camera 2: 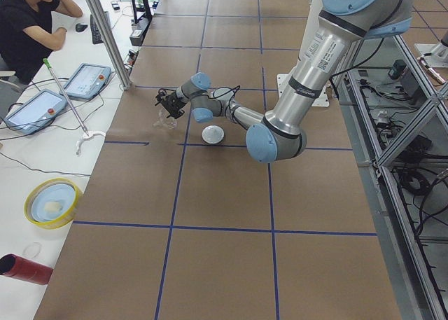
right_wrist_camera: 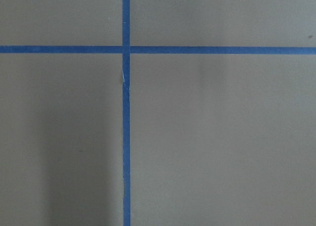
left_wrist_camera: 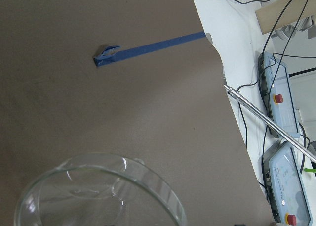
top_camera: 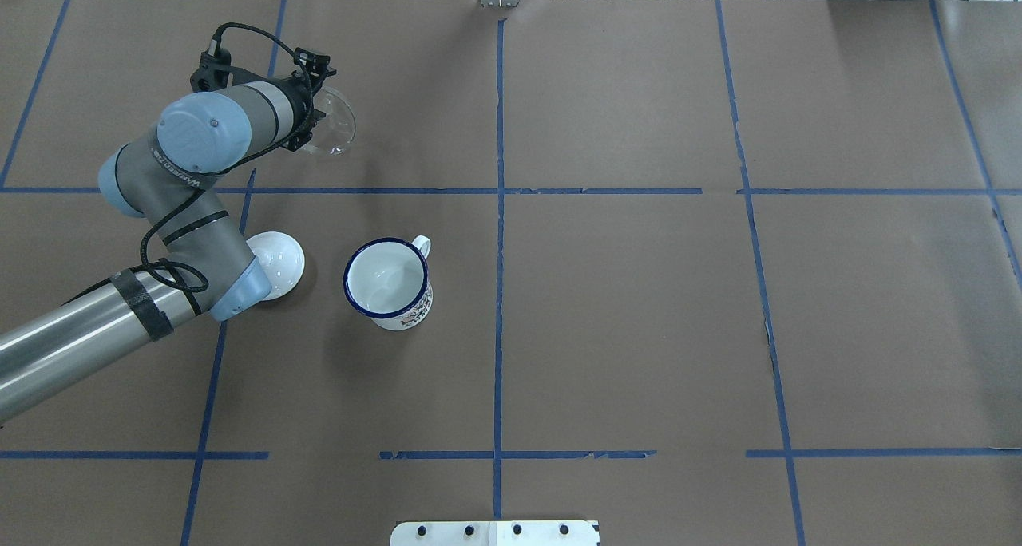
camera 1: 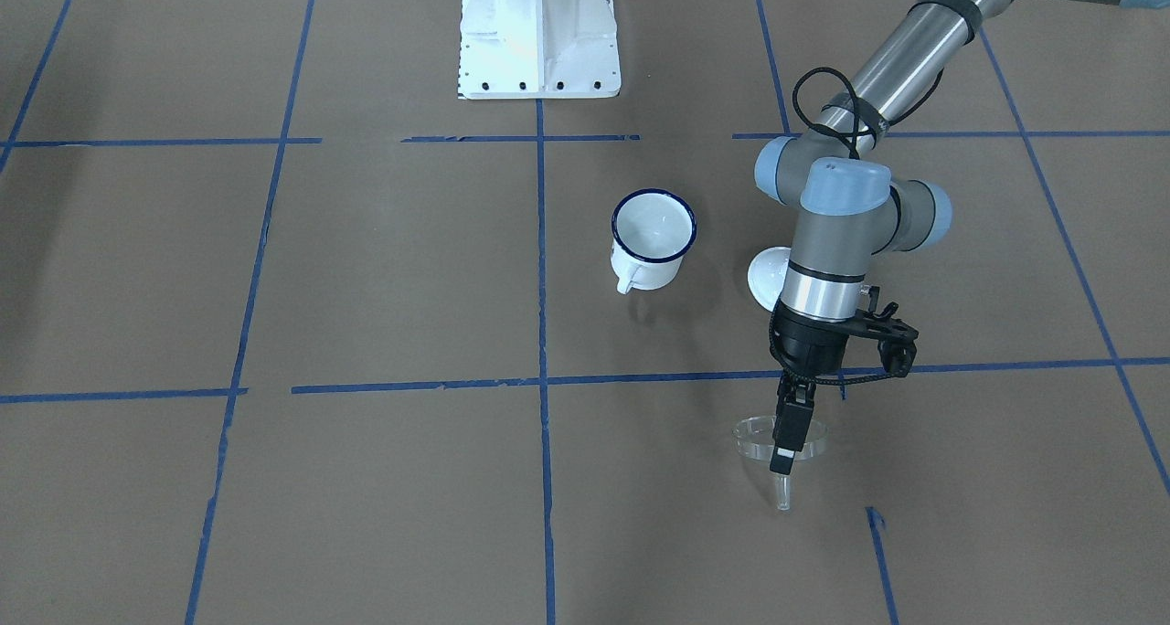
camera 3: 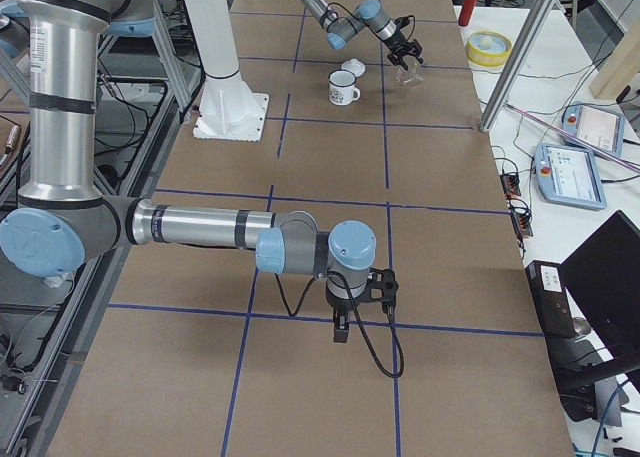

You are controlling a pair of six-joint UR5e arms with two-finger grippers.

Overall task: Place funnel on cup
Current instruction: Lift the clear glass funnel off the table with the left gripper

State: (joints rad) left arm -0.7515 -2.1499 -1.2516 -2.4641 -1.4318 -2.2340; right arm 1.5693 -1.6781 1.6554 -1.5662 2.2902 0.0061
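Funnel (camera 1: 749, 438): one, clear, not yet gripped, the left tool's fingers still open about its wide rim. Lies on its side on the worktop (camera 1: 366, 497), spout pointing away from the base, wide mouth toward it. Spout tip touching the paper or not: cannot tell. Located on the robot's left, at the side of the worktop away from the base, well apart from the cup (camera 1: 651, 232).

Cup: one, white with a dark blue rim, upright, handle turned away from the robot. Near it, toward the left arm (top_camera: 80, 338), one white domed lid (camera 1: 766, 273), partly covered by that arm in both the front-facing and overhead views.

Front-facing view: gives rim, spout and one dark finger across the rim. Overhead view: gives only part of the rim beyond the wrist, spout hidden, plus a printed pattern on the cup's side, unseen from the front. Left wrist view: looks down into the funnel's wide mouth, brown paper and a torn end of blue tape (left_wrist_camera: 148, 44) beyond.

Right tool (camera 3: 342, 329): low over the worktop, well apart from everything else, seen only from the exterior right view; spread or pressed together, cannot tell. Right wrist view: only paper and crossing tape lines.

Two arms, two tools.
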